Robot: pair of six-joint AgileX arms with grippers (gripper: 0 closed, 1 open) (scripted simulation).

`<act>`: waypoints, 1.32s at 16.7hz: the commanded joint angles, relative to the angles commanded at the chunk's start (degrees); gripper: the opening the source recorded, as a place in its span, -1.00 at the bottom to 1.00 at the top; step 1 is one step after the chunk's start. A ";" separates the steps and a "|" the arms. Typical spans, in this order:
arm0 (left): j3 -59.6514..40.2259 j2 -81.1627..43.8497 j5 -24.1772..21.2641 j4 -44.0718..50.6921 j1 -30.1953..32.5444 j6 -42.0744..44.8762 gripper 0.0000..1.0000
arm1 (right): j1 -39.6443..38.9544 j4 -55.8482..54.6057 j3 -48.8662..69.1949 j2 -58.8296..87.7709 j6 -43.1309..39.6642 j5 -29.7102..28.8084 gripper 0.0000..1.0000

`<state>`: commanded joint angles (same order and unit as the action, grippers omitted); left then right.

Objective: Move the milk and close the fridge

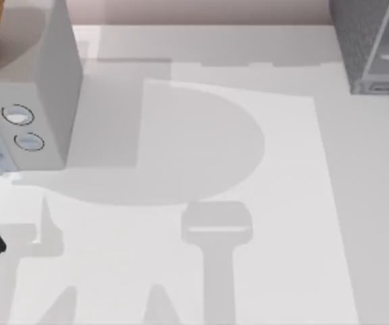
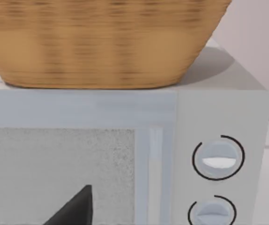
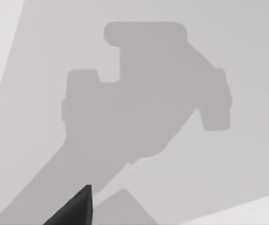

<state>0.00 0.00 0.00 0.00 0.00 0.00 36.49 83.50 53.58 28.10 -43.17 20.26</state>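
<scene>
Fridge at worktop far right corner.
Microwave far left, wicker basket on top; pincer states: cannot tell.

You are looking at a rendered kitchen mock-up laid out on a plain white table. At its left edge stands a light-grey microwave with two round dials, and a woven basket sits on top of it. Far across from the microwave, at the back right corner, stands the dark speckled fridge.
</scene>
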 joint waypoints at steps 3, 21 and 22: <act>0.00 0.00 0.00 0.00 0.00 0.00 1.00 | 14.63 0.21 5.30 16.20 -16.14 7.48 1.00; 0.00 0.00 0.00 0.00 0.00 0.00 1.00 | 67.21 1.29 22.94 76.19 -74.08 33.89 1.00; 0.00 0.00 0.00 0.00 0.00 0.00 1.00 | 67.21 1.29 22.94 76.19 -74.08 33.89 1.00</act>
<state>0.00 0.00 0.00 0.00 0.00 0.00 103.71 84.79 76.52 104.29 -117.25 54.15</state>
